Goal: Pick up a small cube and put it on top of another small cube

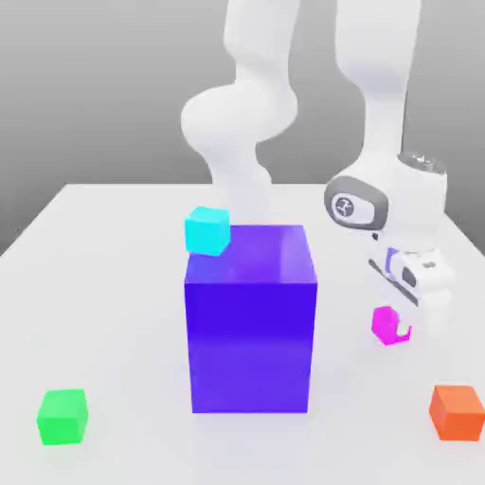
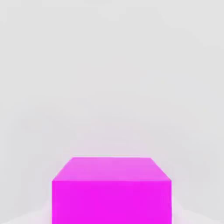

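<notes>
Fingers [image 1: 434, 311] closed on the magenta cube [image 1: 384, 325], as far as the pale edges against its two sides in the hand view let me judge. It is low at the table [image 1: 133, 313], on the exterior view's right of the blue block [image 1: 250, 343], and I can't make out any gap beneath it. So the grasp looks made, or as good as made, and the stacking is all left: lift, carry across, set down on another small cube, let go and back off. Which cube is meant to be the base, the task doesn't say. Orange [image 1: 458, 413] is nearest, green [image 1: 62, 417] lies well apart beyond the block, and cyan [image 1: 206, 231] sits up at the block's top, by its edge; none of them has anything on it. In the exterior view the hand covers part of the magenta cube, and the white fingers melt into the pale table, so their tips are hard to trace. The hand view cuts off the cube's lower part, hiding how deep the grip goes.
</notes>
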You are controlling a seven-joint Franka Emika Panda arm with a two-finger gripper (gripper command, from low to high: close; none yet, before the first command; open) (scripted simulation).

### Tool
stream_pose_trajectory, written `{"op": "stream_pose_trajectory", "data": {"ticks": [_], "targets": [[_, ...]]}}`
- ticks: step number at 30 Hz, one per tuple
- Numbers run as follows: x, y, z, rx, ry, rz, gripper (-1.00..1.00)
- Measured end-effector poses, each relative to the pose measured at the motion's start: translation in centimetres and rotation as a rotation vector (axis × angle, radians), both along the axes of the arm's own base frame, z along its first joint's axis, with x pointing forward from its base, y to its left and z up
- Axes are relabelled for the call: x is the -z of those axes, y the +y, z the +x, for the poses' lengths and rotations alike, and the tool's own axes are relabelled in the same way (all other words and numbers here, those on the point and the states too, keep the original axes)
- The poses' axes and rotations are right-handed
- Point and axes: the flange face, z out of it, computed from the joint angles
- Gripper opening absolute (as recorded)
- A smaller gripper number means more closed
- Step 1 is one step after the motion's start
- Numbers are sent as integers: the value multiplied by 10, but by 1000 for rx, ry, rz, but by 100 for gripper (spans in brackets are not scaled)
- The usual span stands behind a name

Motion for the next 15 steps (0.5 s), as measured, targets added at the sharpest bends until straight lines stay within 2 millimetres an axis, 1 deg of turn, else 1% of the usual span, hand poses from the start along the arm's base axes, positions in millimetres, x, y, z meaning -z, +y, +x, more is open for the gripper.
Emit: {"op": "stream_pose_trajectory", "data": {"ticks": [2, 8, 9, 11, 15], "targets": [[-12, 1, 1, 0, 1, 1, -100], [-57, 0, 0, -1, -1, -1, -100], [-60, -1, 6, 36, -1, -1, -100], [-65, -13, 32, 172, -11, 0, -100], [-71, -30, 78, 419, -39, 8, -100]]}}
